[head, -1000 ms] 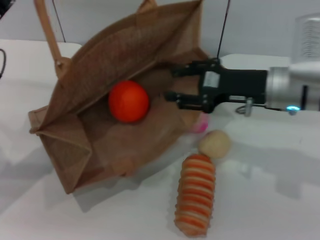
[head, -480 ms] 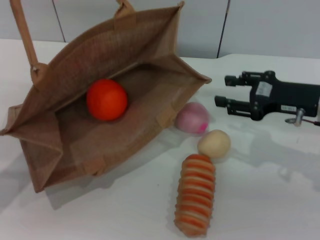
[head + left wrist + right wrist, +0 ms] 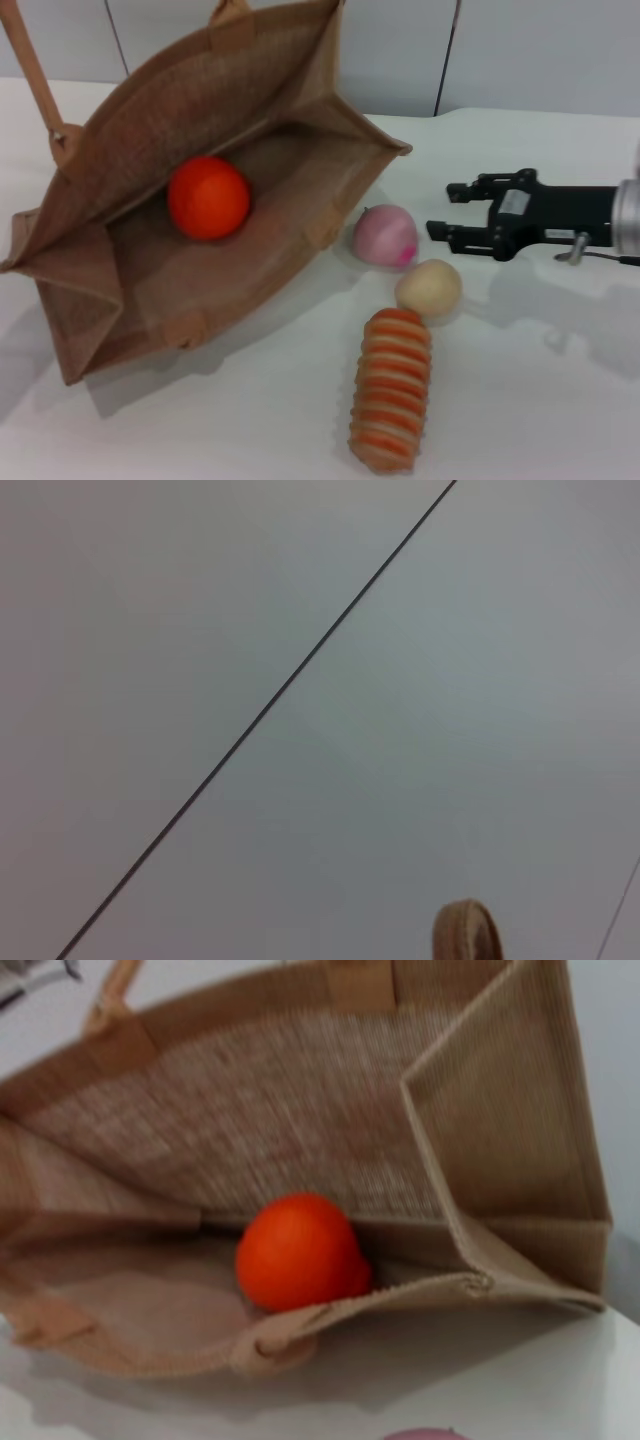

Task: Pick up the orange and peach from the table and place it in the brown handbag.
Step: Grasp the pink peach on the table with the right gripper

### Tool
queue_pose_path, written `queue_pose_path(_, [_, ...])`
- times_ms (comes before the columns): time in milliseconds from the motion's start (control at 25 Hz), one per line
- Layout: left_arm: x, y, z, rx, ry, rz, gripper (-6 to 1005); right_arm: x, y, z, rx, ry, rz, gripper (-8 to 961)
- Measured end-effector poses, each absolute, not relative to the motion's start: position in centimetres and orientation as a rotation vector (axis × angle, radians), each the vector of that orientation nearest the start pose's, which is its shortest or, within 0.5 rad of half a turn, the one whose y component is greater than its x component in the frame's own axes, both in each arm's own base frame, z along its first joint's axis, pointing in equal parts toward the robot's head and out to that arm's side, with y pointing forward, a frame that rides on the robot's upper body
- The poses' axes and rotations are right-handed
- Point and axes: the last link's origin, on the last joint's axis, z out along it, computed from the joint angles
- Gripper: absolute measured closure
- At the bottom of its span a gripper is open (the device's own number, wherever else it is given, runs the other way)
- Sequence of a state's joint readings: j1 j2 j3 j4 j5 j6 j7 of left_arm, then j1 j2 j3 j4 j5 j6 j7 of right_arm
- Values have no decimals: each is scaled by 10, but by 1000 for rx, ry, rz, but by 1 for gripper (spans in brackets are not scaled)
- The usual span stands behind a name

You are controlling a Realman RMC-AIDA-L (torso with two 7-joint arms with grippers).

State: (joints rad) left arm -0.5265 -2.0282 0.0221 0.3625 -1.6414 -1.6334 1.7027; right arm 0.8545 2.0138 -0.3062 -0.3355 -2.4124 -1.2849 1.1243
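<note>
Since a second ago the right end effector [image 3: 437, 210] has drawn back out of the bag's mouth toward the desk's right edge, and the bag [image 3: 130, 270] has shifted slightly toward the left edge, uncovering the peach. Now the end effector hovers low over the desk, its fingers apart and holding nothing, pointed at the bag. It looks to have let go of the orange and pulled clear to free itself for the second fruit.

Nearest it, just ahead of the fingertips, sits the peach [image 3: 386, 236] on the bare desk [image 3: 540, 400], close to the bag's open lip but outside it. A beige ball [image 3: 428, 288] lies just beside the peach, toward the near edge, and a striped roll [image 3: 391, 390] lies touching or nearly touching that ball, nearer still.

Farther out, the bag lies on its side with its mouth gaping toward the right, which gives the arm a sideways way in. The orange [image 3: 208, 197] rests inside against the woven wall; the right wrist view shows it there too, deep in the fold. One fruit is stowed; the peach remains.

The left end effector is out of sight; its wrist camera shows only a bag handle [image 3: 466, 930] and a wall.
</note>
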Motion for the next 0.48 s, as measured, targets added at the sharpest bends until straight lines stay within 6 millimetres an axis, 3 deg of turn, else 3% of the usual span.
queue_pose_path(480, [-298,342,116,-1571,-799,-1645,899,212,418,-63,-2780,320,198,338])
